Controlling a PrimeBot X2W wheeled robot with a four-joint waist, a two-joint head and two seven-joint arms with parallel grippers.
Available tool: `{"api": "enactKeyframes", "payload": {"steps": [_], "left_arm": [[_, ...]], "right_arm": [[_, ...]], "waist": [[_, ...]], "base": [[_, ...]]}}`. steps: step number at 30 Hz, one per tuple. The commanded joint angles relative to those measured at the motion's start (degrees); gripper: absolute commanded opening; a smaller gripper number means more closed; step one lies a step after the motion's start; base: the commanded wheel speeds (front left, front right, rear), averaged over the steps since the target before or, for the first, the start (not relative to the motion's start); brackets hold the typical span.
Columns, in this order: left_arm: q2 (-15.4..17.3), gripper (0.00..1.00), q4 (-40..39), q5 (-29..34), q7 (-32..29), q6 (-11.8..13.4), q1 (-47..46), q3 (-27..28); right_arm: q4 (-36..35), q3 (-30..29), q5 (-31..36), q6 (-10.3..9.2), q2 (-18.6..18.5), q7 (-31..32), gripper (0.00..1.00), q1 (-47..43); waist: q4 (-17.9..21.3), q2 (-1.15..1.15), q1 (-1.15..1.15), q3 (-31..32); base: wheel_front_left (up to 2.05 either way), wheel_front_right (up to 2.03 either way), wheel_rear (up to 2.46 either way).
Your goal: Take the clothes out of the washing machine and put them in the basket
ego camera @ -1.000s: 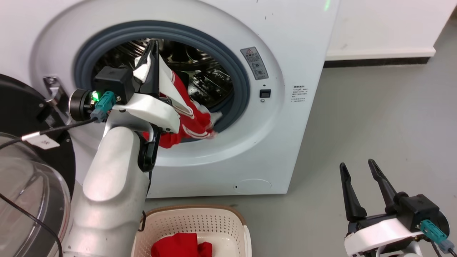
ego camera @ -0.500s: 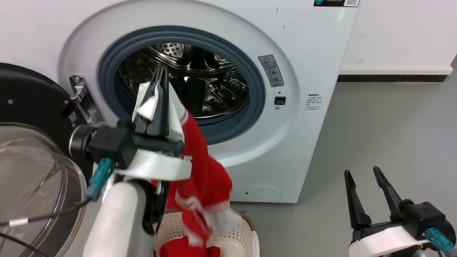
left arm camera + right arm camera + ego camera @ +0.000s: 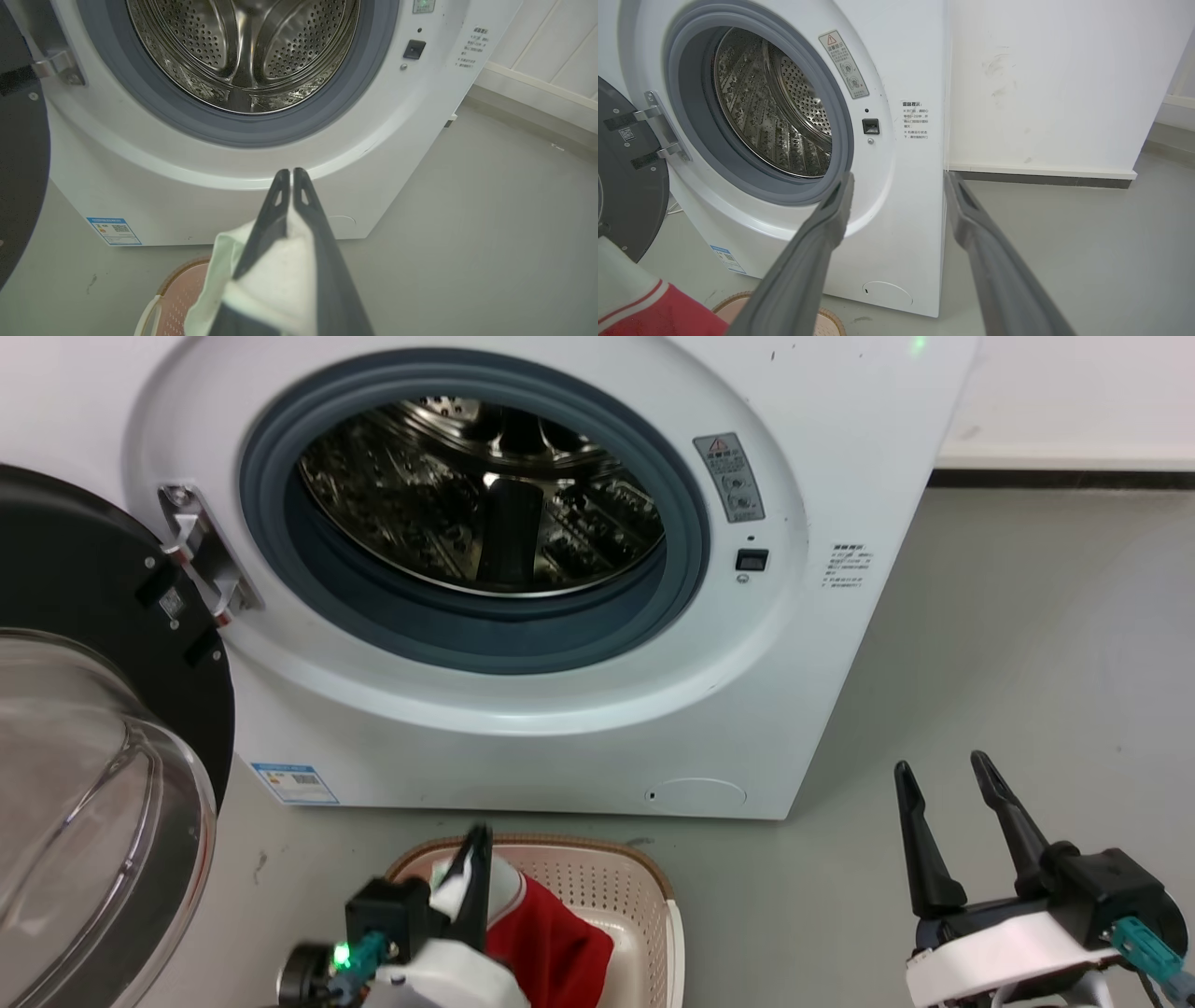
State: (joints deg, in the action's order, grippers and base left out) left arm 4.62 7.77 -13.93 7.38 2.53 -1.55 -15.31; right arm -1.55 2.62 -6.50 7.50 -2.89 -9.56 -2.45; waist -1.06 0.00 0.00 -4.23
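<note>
while the clothes [image 3: 551, 943] are gripped by the closed jaws of the left gripper [image 3: 478, 847] low over the basket [image 3: 653, 887], outside the washing machine [image 3: 579, 728], the drop-off is judged in hand and a release is called for next, with the jaws of the right gripper [image 3: 941, 767] spread wide.

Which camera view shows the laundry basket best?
The head view: the basket shows its brown rim and perforated wall, partly covered by the red clothes. The left wrist view catches one corner, the right wrist view a strip of rim.
</note>
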Motion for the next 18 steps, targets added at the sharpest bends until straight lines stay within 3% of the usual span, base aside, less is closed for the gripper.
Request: {"api": "enactKeyframes", "payload": {"steps": [1,6,15,18], "left_arm": [[-0.20,0.00,1.82,-0.46,0.93,-0.04,0.54,-0.05],[-0.91,0.00,15.92,-2.85,4.14,0.52,-1.16,0.63],[-1.59,0.00,39.28,-6.81,7.47,-0.94,-13.41,1.76],[-1.68,0.00,44.92,-7.57,7.70,-0.35,-17.57,2.11]], "right_arm": [[0.11,0.23,-0.24,-0.02,0.04,-0.23,1.00,0.92],[0.42,0.99,-0.13,-0.03,0.03,-0.70,1.00,3.08],[0.06,2.92,0.68,-0.03,0.04,-1.00,1.00,7.77],[0.09,3.57,0.75,-0.02,0.04,-1.16,1.00,9.45]], "waist": [[-0.15,0.00,0.00,-1.18],[0.14,0.00,0.00,-4.26],[1.83,0.00,0.00,-13.84],[2.71,0.00,0.00,-17.35]], "base": [[0.00,0.00,0.00],[0.00,0.00,0.00],[0.00,0.00,0.00],[0.00,0.00,0.00]]}}
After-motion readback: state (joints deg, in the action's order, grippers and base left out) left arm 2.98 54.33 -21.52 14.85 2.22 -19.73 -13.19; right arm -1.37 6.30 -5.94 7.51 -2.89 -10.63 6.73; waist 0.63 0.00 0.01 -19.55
